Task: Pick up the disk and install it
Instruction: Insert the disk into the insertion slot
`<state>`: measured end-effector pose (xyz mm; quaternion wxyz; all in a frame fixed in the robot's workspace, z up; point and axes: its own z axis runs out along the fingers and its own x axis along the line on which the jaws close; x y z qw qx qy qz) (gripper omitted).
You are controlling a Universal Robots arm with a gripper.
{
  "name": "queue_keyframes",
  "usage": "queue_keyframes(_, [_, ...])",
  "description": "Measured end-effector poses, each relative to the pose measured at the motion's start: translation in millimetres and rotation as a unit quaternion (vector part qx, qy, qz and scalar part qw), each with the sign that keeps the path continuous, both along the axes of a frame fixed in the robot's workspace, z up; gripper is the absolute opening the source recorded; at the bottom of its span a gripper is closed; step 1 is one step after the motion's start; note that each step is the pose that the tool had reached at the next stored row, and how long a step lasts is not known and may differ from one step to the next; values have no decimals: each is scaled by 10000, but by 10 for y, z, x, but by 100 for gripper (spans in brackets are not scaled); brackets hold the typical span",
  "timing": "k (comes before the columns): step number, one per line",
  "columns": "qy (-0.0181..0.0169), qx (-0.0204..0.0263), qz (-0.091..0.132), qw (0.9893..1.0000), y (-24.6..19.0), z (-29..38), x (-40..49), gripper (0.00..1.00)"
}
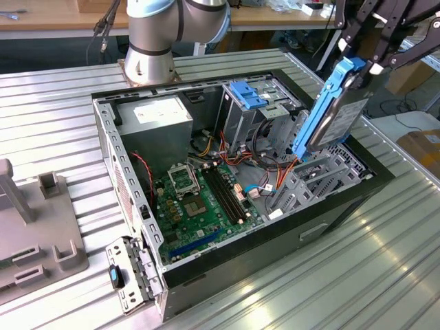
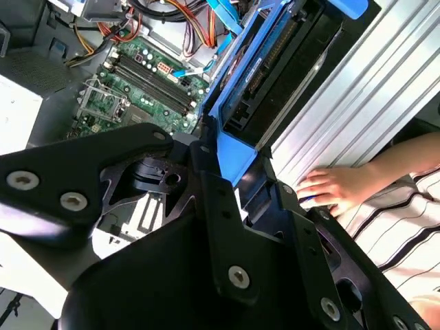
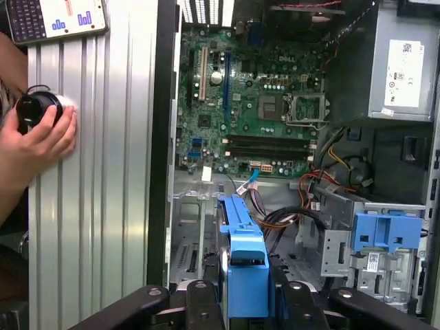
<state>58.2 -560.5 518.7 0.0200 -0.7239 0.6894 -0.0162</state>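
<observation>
The disk (image 1: 330, 113), a grey drive in a blue plastic frame, hangs tilted on edge above the drive cage (image 1: 313, 180) at the right end of the open computer case (image 1: 275, 242) in the exterior view. My gripper (image 1: 363, 63) is shut on its upper blue end. In the first wrist view the disk (image 3: 243, 240) sticks out between the black fingers (image 3: 205, 302) of the gripper (image 3: 246, 302), over the case floor by the cables. The second wrist view has the disk (image 2: 275, 69) jutting from the gripper (image 2: 230, 175) beside the case wall.
Inside the case lie the green motherboard (image 1: 199, 199), a grey power supply (image 1: 155, 113), a light-blue bracket (image 1: 247, 93) in the upper bay and loose cables (image 1: 265, 168). A person's hand (image 3: 38, 137) rests on a black knob on the ribbed table (image 1: 385, 261) beside the case.
</observation>
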Motion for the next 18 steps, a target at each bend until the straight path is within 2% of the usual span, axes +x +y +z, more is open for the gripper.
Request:
queue_keyframes(1, [6,3,-87,10000,-27,-88,84,36])
queue_keyframes(2, [6,2,-252,9997,-82,-194,117,36])
queue_keyframes(4, [6,0,-118,9999,-83,-204,123,36])
queue_keyframes(8, [6,3,-116,9999,-83,-215,123,36])
queue_keyframes(13, [6,-1,-116,9999,-83,-320,123,36])
queue_keyframes(16, [6,-6,-116,9999,-83,-336,125,36])
queue_keyframes(18, [6,-14,-116,9999,-83,-373,129,36])
